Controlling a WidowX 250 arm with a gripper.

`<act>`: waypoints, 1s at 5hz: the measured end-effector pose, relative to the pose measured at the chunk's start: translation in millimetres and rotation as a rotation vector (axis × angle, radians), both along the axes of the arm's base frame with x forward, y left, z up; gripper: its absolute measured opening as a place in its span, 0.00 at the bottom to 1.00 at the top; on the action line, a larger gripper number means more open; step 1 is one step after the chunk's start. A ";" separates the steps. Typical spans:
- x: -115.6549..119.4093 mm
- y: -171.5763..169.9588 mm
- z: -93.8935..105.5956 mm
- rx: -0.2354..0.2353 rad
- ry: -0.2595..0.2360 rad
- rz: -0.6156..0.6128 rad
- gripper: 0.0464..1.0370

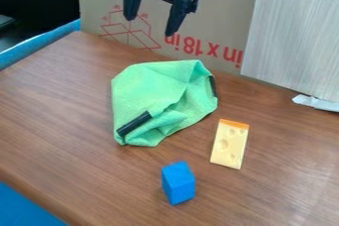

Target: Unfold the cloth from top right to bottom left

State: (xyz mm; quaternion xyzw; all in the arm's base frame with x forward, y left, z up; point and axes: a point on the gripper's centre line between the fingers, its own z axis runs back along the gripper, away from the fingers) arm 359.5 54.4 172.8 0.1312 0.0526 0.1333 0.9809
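The black gripper (151, 26) hangs at the top of the view, above and behind the cloth, its two fingers spread apart with nothing between them. Below it on the wooden table lies the green cloth (149, 86), crumpled and partly folded over itself, not touched by the gripper. A black strip (134, 123) crosses the cloth's lower left part, and another dark strip shows along its right edge. Folds at the lower right hide part of the cloth.
A yellow cheese slice (228, 145) lies right of the cloth, and a blue block (178, 183) stands nearer the front. Behind the table (59, 116) rise a cardboard sheet (225, 17) and a pale grey panel (291, 41). A white piece (315, 102) lies at the right edge.
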 end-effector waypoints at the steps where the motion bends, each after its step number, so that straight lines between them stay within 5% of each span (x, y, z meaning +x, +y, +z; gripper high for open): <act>1: 1.6 -0.2 -18.0 -0.002 0.046 0.010 0.96; 2: 8.1 -3.7 -35.8 0.019 0.068 0.024 0.96; 4: 24.7 -17.7 -50.7 0.081 0.014 0.146 0.96; 5: 27.7 -29.7 -51.9 0.073 -0.019 0.188 0.96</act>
